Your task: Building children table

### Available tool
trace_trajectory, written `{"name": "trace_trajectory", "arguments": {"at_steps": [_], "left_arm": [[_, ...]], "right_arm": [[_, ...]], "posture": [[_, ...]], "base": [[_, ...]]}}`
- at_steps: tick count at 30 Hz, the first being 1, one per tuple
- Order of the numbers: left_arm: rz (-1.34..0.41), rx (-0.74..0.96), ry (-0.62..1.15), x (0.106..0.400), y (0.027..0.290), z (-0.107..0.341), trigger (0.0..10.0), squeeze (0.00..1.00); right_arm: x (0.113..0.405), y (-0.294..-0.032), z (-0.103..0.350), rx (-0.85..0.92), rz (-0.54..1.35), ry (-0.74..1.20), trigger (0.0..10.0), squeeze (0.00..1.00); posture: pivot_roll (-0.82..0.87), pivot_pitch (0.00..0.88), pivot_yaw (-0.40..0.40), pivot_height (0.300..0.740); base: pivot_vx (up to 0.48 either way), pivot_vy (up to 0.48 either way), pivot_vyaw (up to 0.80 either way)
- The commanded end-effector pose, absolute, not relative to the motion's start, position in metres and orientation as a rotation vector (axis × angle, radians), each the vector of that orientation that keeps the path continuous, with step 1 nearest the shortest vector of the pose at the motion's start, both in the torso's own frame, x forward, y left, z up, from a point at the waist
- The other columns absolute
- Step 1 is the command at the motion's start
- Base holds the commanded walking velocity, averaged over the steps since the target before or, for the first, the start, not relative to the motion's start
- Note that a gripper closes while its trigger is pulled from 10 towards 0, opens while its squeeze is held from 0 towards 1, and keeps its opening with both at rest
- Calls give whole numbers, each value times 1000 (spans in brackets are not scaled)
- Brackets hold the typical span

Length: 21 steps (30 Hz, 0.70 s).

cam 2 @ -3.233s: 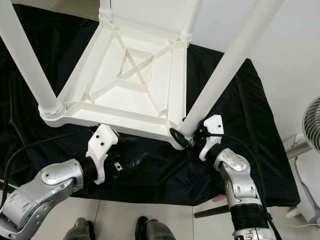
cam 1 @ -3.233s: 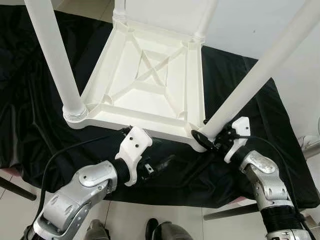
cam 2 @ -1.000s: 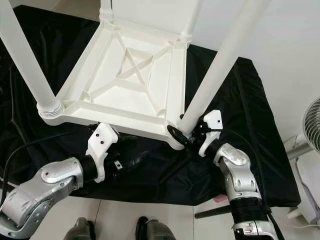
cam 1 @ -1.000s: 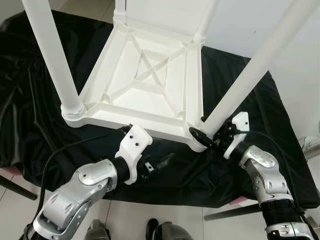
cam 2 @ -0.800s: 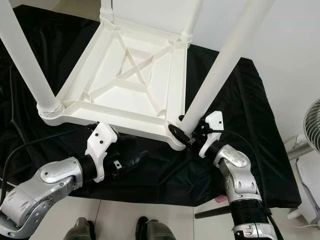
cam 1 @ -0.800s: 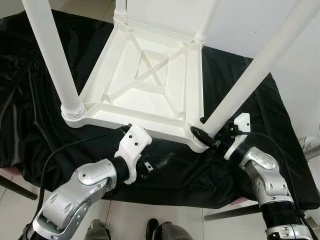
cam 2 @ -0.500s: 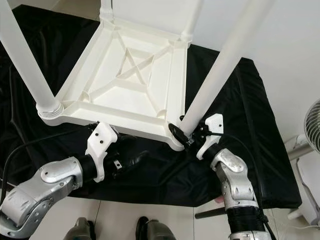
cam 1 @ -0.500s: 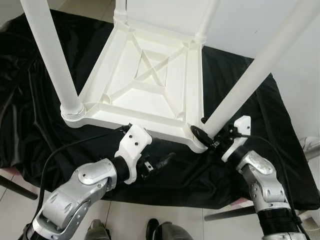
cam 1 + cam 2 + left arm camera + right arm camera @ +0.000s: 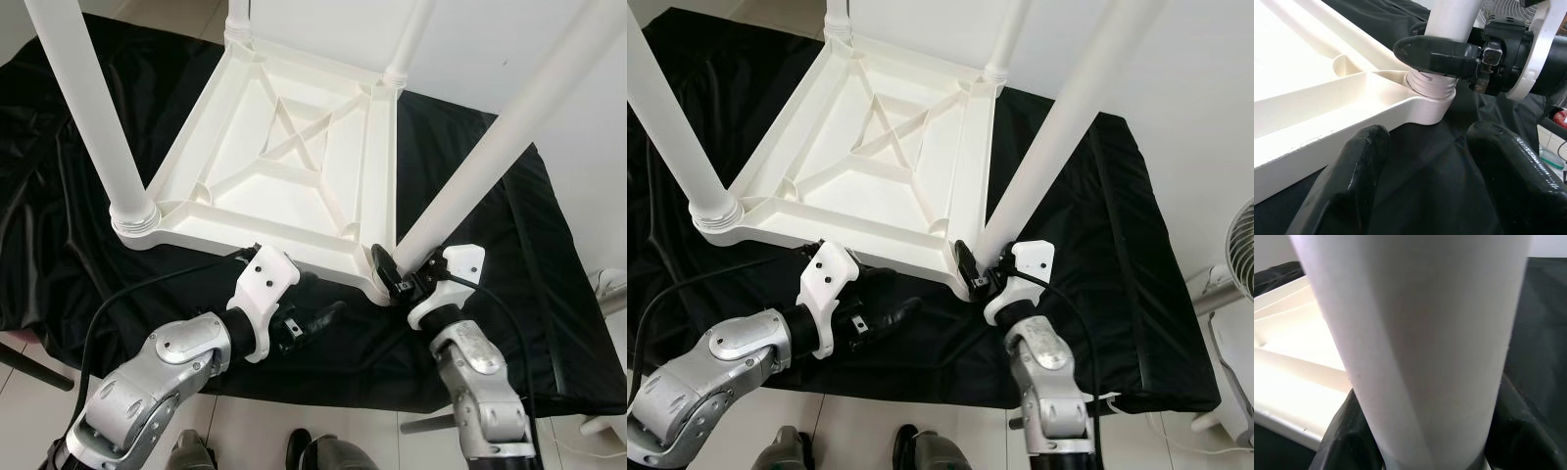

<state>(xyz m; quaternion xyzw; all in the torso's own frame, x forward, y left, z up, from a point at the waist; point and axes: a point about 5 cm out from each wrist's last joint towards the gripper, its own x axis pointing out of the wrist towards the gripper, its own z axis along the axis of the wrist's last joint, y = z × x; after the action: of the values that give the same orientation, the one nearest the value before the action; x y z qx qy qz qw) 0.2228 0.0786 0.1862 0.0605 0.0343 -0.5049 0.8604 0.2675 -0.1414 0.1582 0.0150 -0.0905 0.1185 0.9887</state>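
Observation:
A white plastic children's table (image 9: 284,186) lies upside down on a black cloth (image 9: 59,225), with its legs pointing up. My right gripper (image 9: 392,276) is shut on the near right leg (image 9: 490,147) just above its threaded base, and that leg (image 9: 1415,342) runs between its fingers (image 9: 1342,431) in the right wrist view. My left gripper (image 9: 315,299) is open and low over the cloth, just in front of the table's near edge. Its fingers (image 9: 1352,181) point at the same corner socket (image 9: 1430,98). The near left leg (image 9: 93,127) stands in its socket.
The black cloth covers a low platform whose front edge is close to my feet (image 9: 313,455). A fan (image 9: 1239,245) stands on the floor at the right. Two far legs (image 9: 407,39) rise at the back corners. A white wall lies behind.
My right forearm has swung in to the left and now comes up from below the near right leg, still gripping its base. The left arm has barely moved.

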Motion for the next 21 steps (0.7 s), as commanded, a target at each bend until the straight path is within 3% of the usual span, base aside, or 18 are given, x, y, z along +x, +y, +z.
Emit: {"name": "trace_trajectory", "arguments": {"at_steps": [1,7,8,10,11,12,13,18,19,21], "left_arm": [[-1093,121,83,218,75,183,10000,0],[-1095,121,83,218,74,183,10000,0],[-1093,121,85,218,75,183,10000,0],[-1093,121,85,218,75,183,10000,0],[-1092,122,85,218,75,183,10000,0],[-1092,122,85,218,75,183,10000,0],[-1092,123,85,218,75,183,10000,0],[-1092,123,82,218,75,183,10000,0],[-1092,121,81,218,74,183,10000,0],[-1091,120,82,217,74,183,10000,0]], "right_arm": [[264,-148,142,-5,168,-92,0,0],[264,-141,140,10,106,-62,0,0],[265,-139,141,16,109,-60,9843,0],[266,-139,143,23,121,-66,10000,0],[267,-141,145,24,131,-81,10000,929],[267,-141,145,24,131,-81,10000,929],[269,-143,147,23,137,-92,10000,1000],[271,-152,152,14,163,-114,10000,1000],[272,-156,158,-12,316,-129,10000,1000],[272,-157,161,-30,394,-132,10000,1000]], "posture": [[119,181,-160,740],[122,178,-161,740],[126,174,-160,740],[126,174,-160,740],[126,174,-160,740],[126,174,-160,740],[126,174,-160,740],[124,168,-163,740],[125,170,-165,740],[125,170,-165,740]], "base": [[0,0,0],[0,0,0],[0,0,0],[0,0,0],[0,0,0],[0,0,0],[0,0,0],[0,0,0],[0,0,0],[0,0,0]]}}
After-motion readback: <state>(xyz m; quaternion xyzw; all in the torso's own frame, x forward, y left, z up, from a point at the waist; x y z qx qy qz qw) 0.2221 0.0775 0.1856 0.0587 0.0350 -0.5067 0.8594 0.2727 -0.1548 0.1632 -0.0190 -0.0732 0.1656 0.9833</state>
